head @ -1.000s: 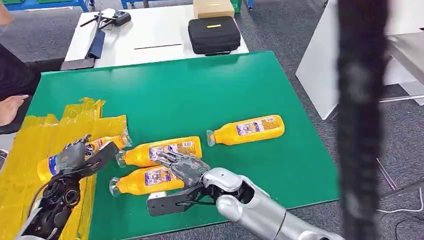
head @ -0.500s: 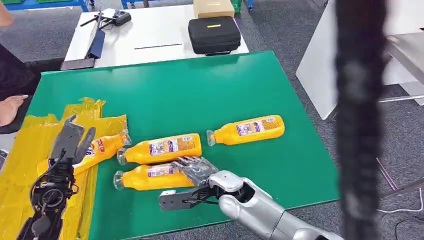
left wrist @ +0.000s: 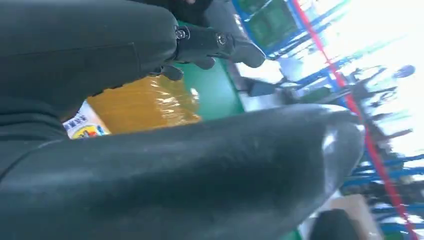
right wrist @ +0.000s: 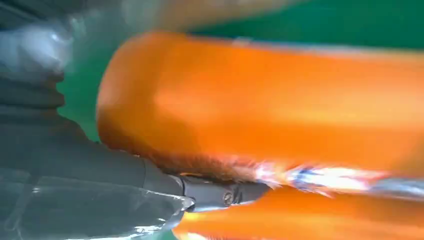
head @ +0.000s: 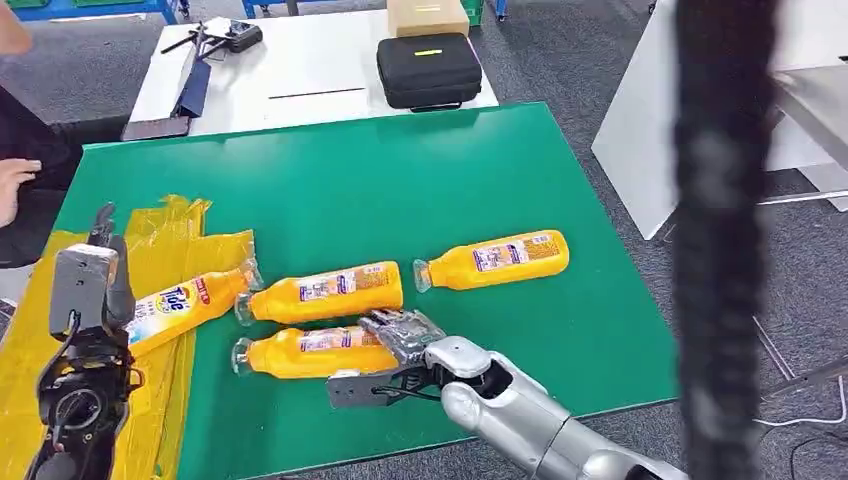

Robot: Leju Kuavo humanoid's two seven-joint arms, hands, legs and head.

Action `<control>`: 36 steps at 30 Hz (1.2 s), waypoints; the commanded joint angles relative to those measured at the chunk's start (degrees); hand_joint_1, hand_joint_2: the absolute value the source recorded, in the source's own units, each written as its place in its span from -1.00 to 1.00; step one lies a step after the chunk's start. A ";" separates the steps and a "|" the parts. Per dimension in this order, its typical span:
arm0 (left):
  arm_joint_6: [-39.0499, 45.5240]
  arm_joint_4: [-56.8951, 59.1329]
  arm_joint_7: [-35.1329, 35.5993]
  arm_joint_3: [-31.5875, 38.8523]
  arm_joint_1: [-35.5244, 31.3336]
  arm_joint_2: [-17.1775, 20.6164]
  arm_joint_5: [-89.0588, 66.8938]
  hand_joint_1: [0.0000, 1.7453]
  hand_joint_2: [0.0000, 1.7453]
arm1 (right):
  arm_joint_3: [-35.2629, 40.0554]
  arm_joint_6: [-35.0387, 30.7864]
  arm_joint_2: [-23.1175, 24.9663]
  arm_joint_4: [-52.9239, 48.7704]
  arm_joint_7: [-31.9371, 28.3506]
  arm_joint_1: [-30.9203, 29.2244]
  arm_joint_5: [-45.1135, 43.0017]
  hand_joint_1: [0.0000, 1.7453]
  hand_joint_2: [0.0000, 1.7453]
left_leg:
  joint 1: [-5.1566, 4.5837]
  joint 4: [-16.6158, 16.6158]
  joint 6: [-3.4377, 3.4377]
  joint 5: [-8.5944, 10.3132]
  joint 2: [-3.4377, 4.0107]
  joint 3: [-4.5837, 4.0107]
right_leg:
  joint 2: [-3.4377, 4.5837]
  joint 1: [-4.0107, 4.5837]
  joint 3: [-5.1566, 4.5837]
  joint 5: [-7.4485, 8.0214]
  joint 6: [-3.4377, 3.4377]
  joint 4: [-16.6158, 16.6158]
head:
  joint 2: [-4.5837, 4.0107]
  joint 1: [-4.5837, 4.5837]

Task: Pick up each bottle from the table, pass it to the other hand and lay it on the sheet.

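Several yellow-orange bottles lie on the green table (head: 420,170). One bottle (head: 185,303) lies on the crinkled yellow sheet (head: 150,240) at the left; the left wrist view shows its label (left wrist: 85,127). My left hand (head: 88,280) is raised over the sheet with its fingers apart and holds nothing. My right hand (head: 400,340) lies over the base end of the nearest bottle (head: 295,353), fingers on top and the thumb stretched along its near side. This bottle (right wrist: 260,100) looks blurred and very close in the right wrist view. Two more bottles (head: 325,292) (head: 495,258) lie behind it.
A person's hand (head: 12,185) is at the left edge. Behind the green table stands a white table (head: 300,70) with a black case (head: 428,68) and tools. A dark blurred pole (head: 720,240) crosses the right side. The table's near edge is close under my right arm.
My left hand let go of the bottle on the sheet, rose and drew back to the left. My right hand came down onto the nearest bottle, which shifted slightly.
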 commanded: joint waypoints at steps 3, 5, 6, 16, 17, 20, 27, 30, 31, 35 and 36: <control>1.66 -2.71 -1.91 -4.29 -0.73 -0.32 4.65 -1.00 -1.00 | 4.91 0.52 4.50 12.80 -0.83 -4.13 6.36 0.76 1.00 | 0.07 0.00 -0.17 -0.09 0.03 0.22 | -0.06 0.07 0.23 -0.08 -0.03 -0.04 | 0.00 -0.02; 1.94 -2.93 -2.25 -4.33 -1.06 -0.47 5.77 -1.00 -1.00 | 8.33 2.06 4.70 14.24 -2.09 -4.50 9.17 0.80 1.00 | 0.11 0.01 -0.23 -0.16 0.05 0.34 | -0.06 0.11 0.35 -0.13 -0.04 -0.03 | 0.00 -0.02; 2.27 -3.10 -2.44 -4.46 -1.16 -0.58 5.99 -1.00 -1.00 | 10.79 2.43 4.37 15.79 -3.93 -4.94 10.96 0.92 1.00 | 0.09 -0.02 -0.16 -0.09 0.01 0.24 | -0.07 0.08 0.25 -0.08 -0.03 -0.05 | 0.00 -0.02; 2.77 -3.36 -3.63 -5.00 -1.81 -0.75 7.52 -1.00 -1.00 | 14.24 1.62 5.22 21.00 -8.44 -4.70 12.80 1.00 1.00 | 0.14 -0.08 -0.34 -0.16 0.19 0.83 | 0.01 0.10 0.64 -0.02 -0.22 -0.13 | 0.00 -0.06; 2.76 -3.23 -3.69 -5.12 -1.95 -0.72 7.57 -1.00 -1.00 | 14.12 1.66 5.18 20.81 -8.37 -4.74 12.66 1.00 1.00 | 0.13 -0.09 -0.31 -0.16 0.18 0.86 | 0.05 0.10 0.65 -0.01 -0.23 -0.13 | 0.00 -0.04; 3.01 -2.93 -4.14 -5.33 -2.28 -0.66 8.16 -1.00 -1.00 | 13.89 1.89 4.74 19.70 -7.81 -4.81 12.43 1.00 1.00 | 0.16 -0.08 -0.30 -0.15 0.20 0.92 | 0.06 0.15 0.70 0.00 -0.24 -0.12 | 0.00 -0.02; 3.10 -2.90 -4.29 -5.35 -2.30 -0.59 8.50 -1.00 -1.00 | 13.48 2.00 4.50 19.32 -7.53 -4.74 12.10 1.00 1.00 | 0.19 -0.09 -0.33 -0.16 0.17 1.01 | 0.02 0.20 0.81 -0.01 -0.26 -0.13 | 0.00 -0.02; 2.65 -2.83 -4.03 -5.40 -2.12 -0.59 9.60 -1.00 -1.00 | 11.32 1.65 4.39 18.56 -6.98 -4.08 10.07 1.00 1.00 | 0.23 -0.09 -0.40 -0.17 0.10 1.05 | -0.08 0.24 0.88 -0.04 -0.27 -0.16 | 0.00 -0.02; 2.23 -2.80 -3.72 -5.36 -2.04 -0.64 10.53 -1.00 -1.00 | 10.20 1.56 4.31 18.00 -6.84 -3.75 8.90 1.00 1.00 | 0.20 -0.09 -0.36 -0.15 0.14 1.02 | -0.02 0.22 0.82 -0.01 -0.27 -0.15 | 0.00 -0.02; 2.47 -2.58 -3.04 -3.57 -1.33 -0.61 15.62 -1.00 -1.00 | -4.11 1.85 1.99 7.03 -5.76 1.28 -9.35 1.00 1.00 | 0.19 -0.08 -0.35 -0.14 0.06 0.98 | -0.10 0.21 0.80 -0.02 -0.26 -0.14 | 0.00 -0.04; 2.79 -2.82 -3.34 -2.67 -0.68 -0.20 16.52 -1.00 -1.00 | -5.90 1.68 0.57 2.96 -5.10 2.08 -11.98 1.00 1.00 | 0.21 -0.07 -0.39 -0.16 0.01 0.99 | -0.19 0.23 0.84 -0.06 -0.26 -0.13 | 0.00 -0.04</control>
